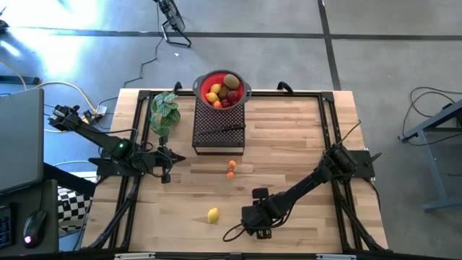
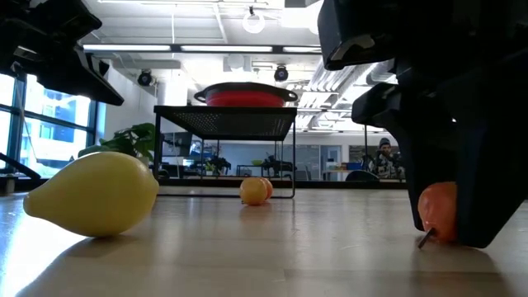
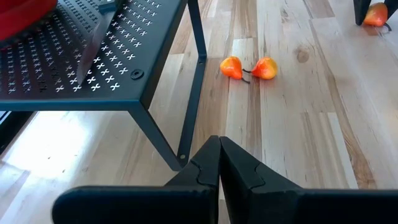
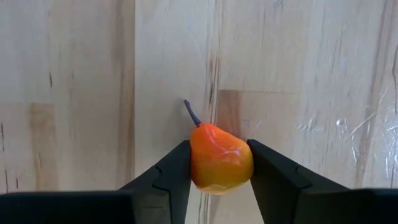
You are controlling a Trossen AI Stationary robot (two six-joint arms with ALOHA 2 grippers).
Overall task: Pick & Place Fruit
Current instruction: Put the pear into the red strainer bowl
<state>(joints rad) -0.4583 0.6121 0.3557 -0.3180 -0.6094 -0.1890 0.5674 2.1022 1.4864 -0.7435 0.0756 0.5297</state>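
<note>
1. Right gripper (image 4: 219,168) is down at the tabletop with its two dark fingers (image 4: 171,171) pinching a small orange pear (image 4: 220,163), one finger on each side of it. The pear's dark stem sticks out past the fingertips, away from the wrist, and lies flat over the wood.

2. In the low view that same pear pokes out from under the gripper's black body, right at the surface, with the stem touching the table (image 2: 289,256).

3. Moving out from the right fingers: a yellow lemon (image 1: 213,214) sits on the bare wood near the gripper, off to the left-arm side, nothing between them.

4. Farther out toward the middle of the table there's a pair of little orange pears (image 1: 231,169), touching each other, lying just in front of the black mesh stand (image 1: 219,128).

5. Left gripper (image 3: 219,163) has its fingers pressed tight together, holding nothing. It hangs right beside the stand, with a stand leg just ahead of the fingertips; the pair of orange pears is beyond that leg, out in the open.

6. A black-handled knife (image 1: 225,130) lies on top of the stand.

7. At the far end of the stand is a red colander (image 1: 222,90) with grey handles, loaded with fruit: a kiwi (image 1: 231,80), yellow ones and dark red ones.

8. A green leafy plant (image 1: 164,112) sits next to the stand on the left-arm side.
</note>
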